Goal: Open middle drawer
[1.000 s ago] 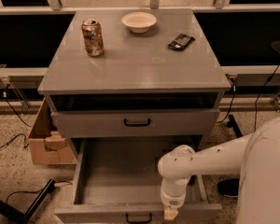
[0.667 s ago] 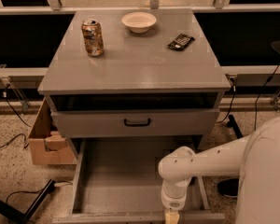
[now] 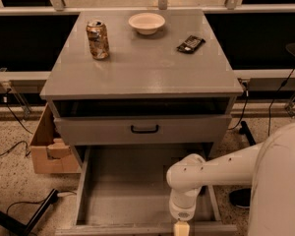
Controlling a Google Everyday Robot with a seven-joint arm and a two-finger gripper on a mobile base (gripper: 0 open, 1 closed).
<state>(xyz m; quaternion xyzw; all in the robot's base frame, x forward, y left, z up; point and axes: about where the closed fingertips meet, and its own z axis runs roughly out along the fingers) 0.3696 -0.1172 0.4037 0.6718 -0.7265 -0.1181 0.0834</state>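
Observation:
The middle drawer (image 3: pixel 132 181) is pulled far out of the grey cabinet, showing its bare grey inside. Its front rim (image 3: pixel 113 228) lies along the bottom edge of the view, and its handle is out of view. My gripper (image 3: pixel 181 228) points down at that front rim, right of centre, and only its fingertips are cut off by the frame edge. My white arm (image 3: pixel 191 178) reaches in over the drawer from the right. The taller-fronted drawer (image 3: pixel 103 130) above, with a black bar handle (image 3: pixel 144 129), stands slightly out. The lowest drawer is hidden.
On the cabinet top (image 3: pixel 147 68) stand a can (image 3: pixel 98 40), a white bowl (image 3: pixel 146 22) and a dark packet (image 3: pixel 191 44). A cardboard box (image 3: pixel 46 149) sits on the floor to the left, with cables near it. My white body (image 3: pixel 280 191) fills the lower right.
The middle drawer has slid further out toward the camera. My gripper and arm have barely moved.

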